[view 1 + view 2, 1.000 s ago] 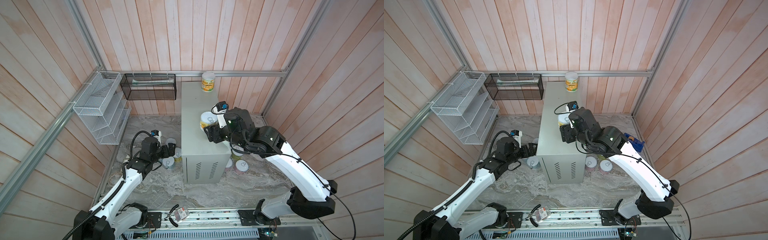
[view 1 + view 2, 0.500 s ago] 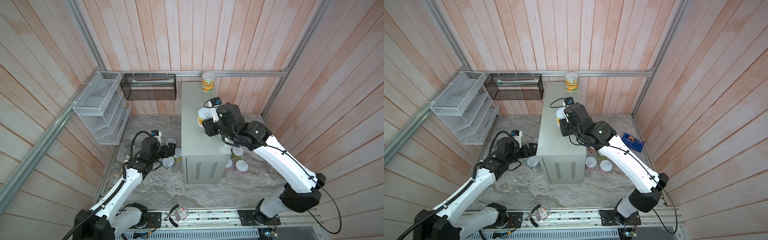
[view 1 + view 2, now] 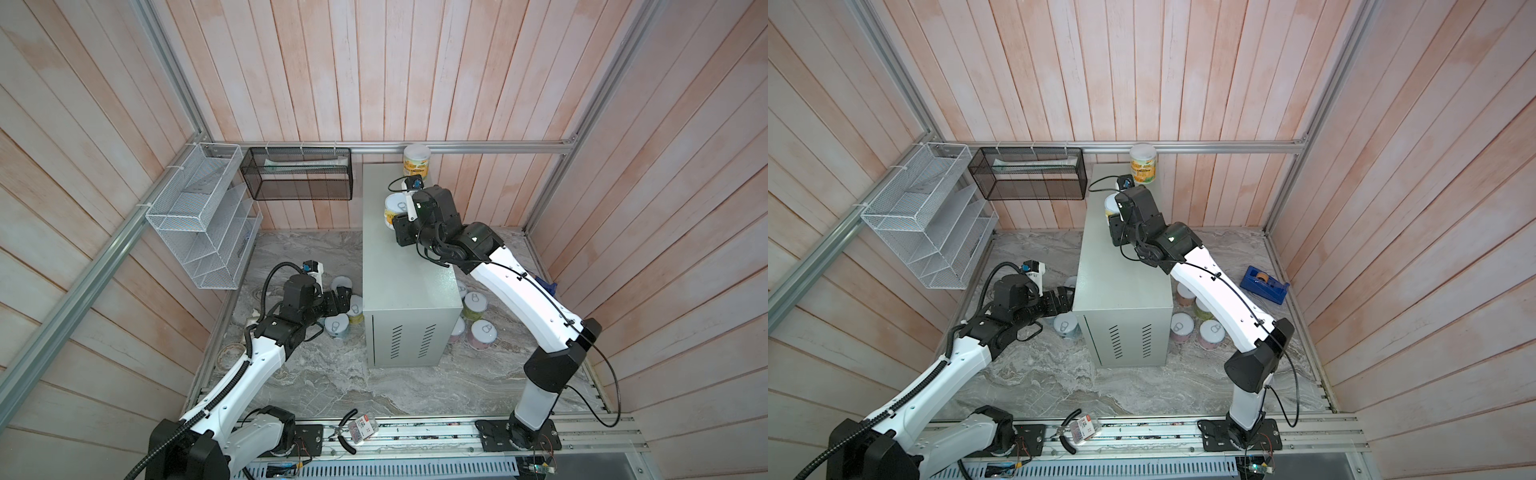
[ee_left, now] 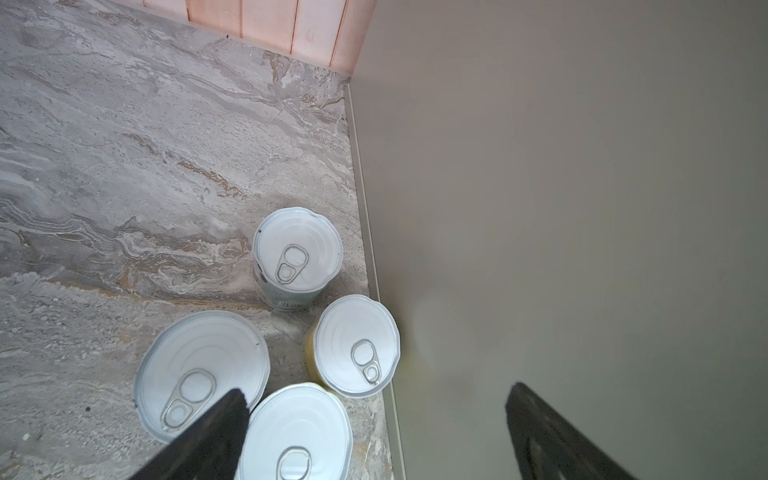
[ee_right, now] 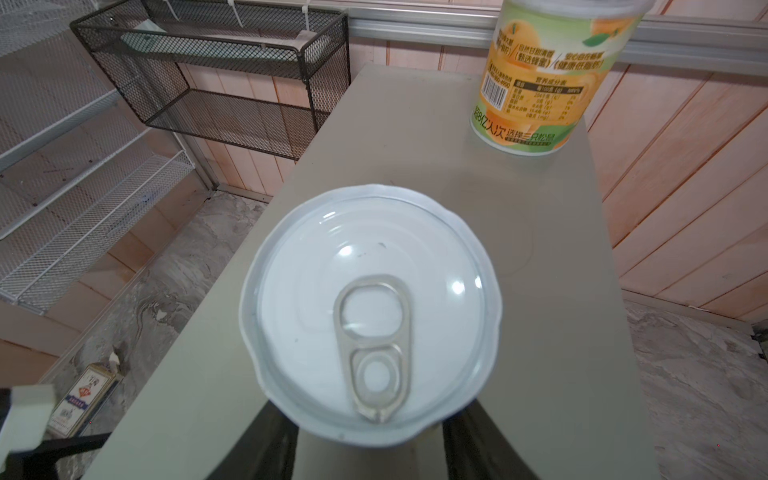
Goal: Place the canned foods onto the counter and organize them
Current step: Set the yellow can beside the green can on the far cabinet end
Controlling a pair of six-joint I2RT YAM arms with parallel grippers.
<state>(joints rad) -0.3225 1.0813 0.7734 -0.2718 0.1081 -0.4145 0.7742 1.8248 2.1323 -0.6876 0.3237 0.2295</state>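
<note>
Can [image 5: 370,316], pull-tab lid up, pinched btw right gripper [image 5: 372,432] fingers at counter [image 5: 415,137] top; label hidden. Behind it orange-label tin [image 5: 548,79]: barcode, Chinese print incl. "三只松鼠". Left gripper [image 4: 376,399] fingers spread wide over four cans [image 4: 297,253] on marble floor [image 4: 124,166] beside counter.

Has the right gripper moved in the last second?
Yes. The right gripper, holding a yellow-labelled can, has travelled over the counter toward the back wall, closer to the orange-labelled can.
</note>
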